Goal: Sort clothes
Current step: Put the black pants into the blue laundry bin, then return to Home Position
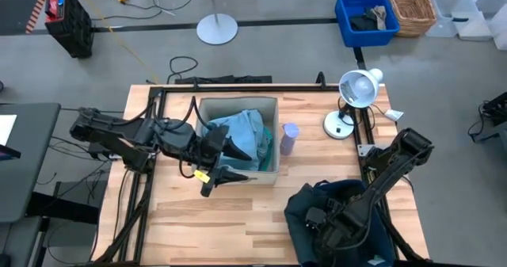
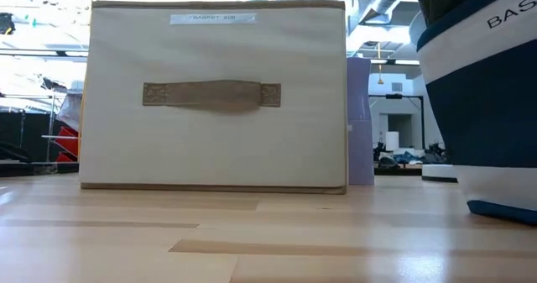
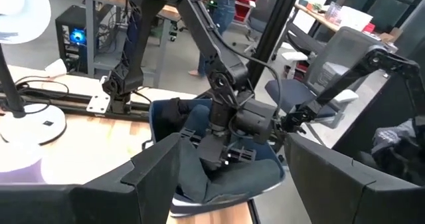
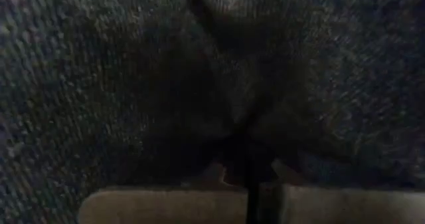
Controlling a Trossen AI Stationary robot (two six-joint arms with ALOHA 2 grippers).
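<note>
Clothes — turquoise and pale blue-grey garments (image 1: 242,132) — lay heaped in the beige box (image 1: 238,104). I had my left gripper (image 1: 226,162), fingers spread wide, just beside that pile — nearer arm. My right gripper (image 1: 329,223), fingers pressed together, was buried in the navy bin (image 1: 305,200).

Turquoise garment (image 1: 245,128) and pale blue-grey garment (image 1: 224,136) lie crumpled together in the beige box (image 1: 273,108). Dark fabric (image 4: 119,84) fills the navy bin (image 1: 301,211).
</note>
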